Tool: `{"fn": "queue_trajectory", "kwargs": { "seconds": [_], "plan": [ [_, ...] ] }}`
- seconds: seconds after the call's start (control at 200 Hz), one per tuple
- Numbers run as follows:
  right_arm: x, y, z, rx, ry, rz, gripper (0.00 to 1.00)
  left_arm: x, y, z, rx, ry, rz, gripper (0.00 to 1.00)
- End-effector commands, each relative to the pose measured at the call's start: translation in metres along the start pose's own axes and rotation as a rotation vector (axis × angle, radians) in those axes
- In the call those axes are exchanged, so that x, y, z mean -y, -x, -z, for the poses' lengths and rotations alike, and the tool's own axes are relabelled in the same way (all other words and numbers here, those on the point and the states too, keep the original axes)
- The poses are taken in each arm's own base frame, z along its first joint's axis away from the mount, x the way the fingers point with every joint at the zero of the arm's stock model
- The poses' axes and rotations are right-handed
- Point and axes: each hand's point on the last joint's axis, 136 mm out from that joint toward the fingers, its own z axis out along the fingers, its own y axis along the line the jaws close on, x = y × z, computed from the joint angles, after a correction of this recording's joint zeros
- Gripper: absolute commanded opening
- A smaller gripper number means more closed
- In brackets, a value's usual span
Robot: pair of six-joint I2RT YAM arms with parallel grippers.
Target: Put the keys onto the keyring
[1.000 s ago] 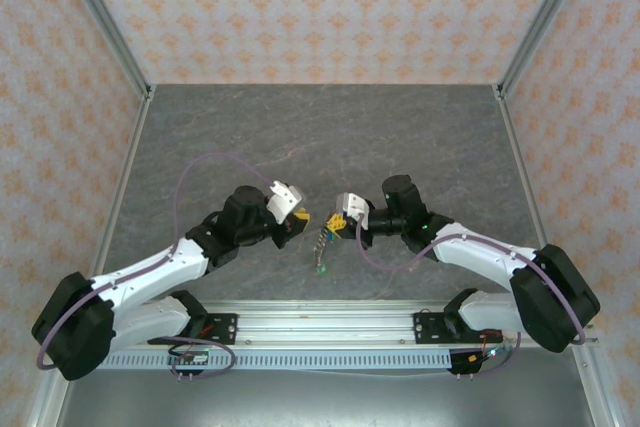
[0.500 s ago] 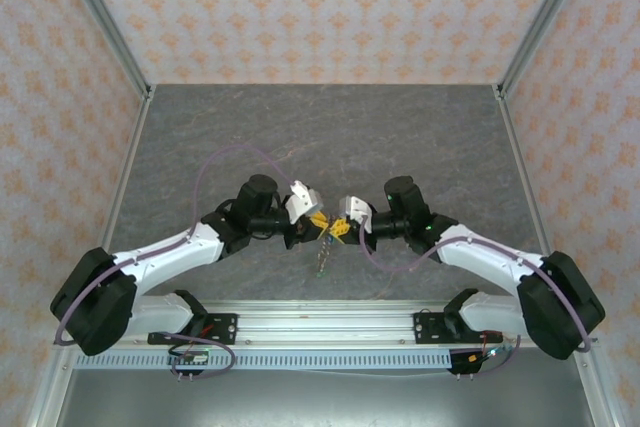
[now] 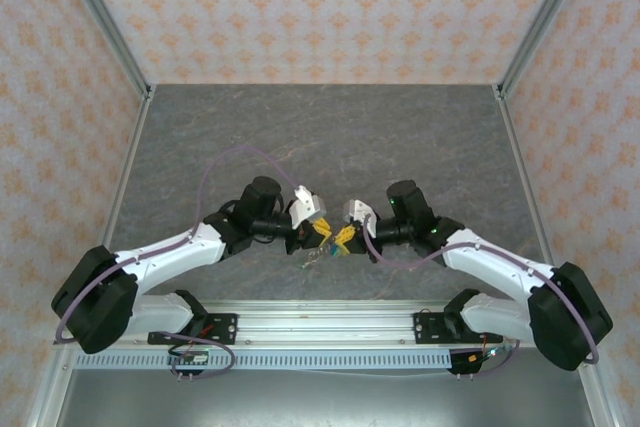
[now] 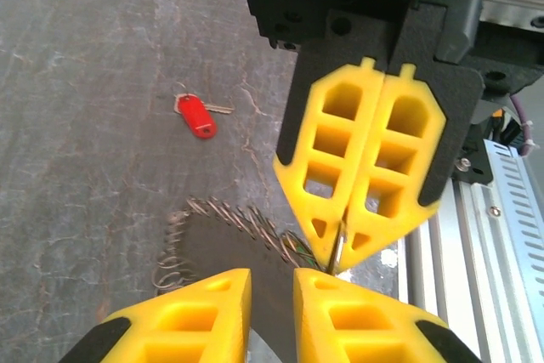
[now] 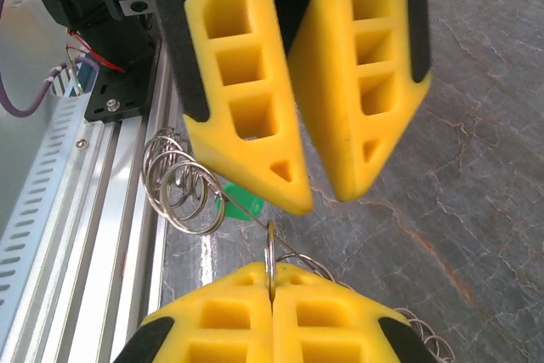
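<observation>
Right wrist, keyring (image 5: 189, 197) of silvery wire loops, right gripper (image 5: 272, 282) clamped on it, left gripper (image 5: 321, 197) slightly parted, empty

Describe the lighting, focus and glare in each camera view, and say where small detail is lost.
Top external: even, soft light, faint shadows; the keyring at centre is too small to resolve. Left wrist: the red key is sharp, the near left gripper softer. Right wrist: bright glints on the keyring's wire coils; the green key behind them is blurred.
</observation>
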Motion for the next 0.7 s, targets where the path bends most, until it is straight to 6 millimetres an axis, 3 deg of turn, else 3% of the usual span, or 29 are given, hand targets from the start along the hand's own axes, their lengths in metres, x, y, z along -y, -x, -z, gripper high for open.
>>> {"fn": "queue_trajectory", "kwargs": {
  "seconds": [0.0, 0.105, 0.275, 0.425, 0.541, 0.696],
  "plan": [
    [0.009, -0.009, 0.001, -0.008, -0.067, -0.064, 0.0, 0.007, -0.006, 0.002, -0.019, -0.011, 0.004, 0.18],
    [0.027, 0.013, -0.001, 0.013, -0.117, -0.041, 0.0, -0.011, -0.004, 0.009, -0.002, 0.119, 0.008, 0.18],
    [0.05, 0.044, -0.011, 0.012, -0.123, 0.017, 0.0, -0.051, 0.003, 0.038, 0.057, 0.41, 0.043, 0.17],
    [0.055, 0.065, -0.021, 0.039, -0.068, 0.065, 0.0, -0.063, 0.01, 0.054, 0.086, 0.494, 0.06, 0.18],
    [0.053, 0.061, -0.024, 0.043, -0.047, 0.075, 0.0, -0.063, 0.008, 0.056, 0.076, 0.496, 0.06, 0.19],
    [0.035, 0.026, -0.02, -0.016, -0.015, 0.062, 0.0, -0.05, 0.0, 0.043, 0.044, 0.393, 0.072, 0.19]
  ]
}}
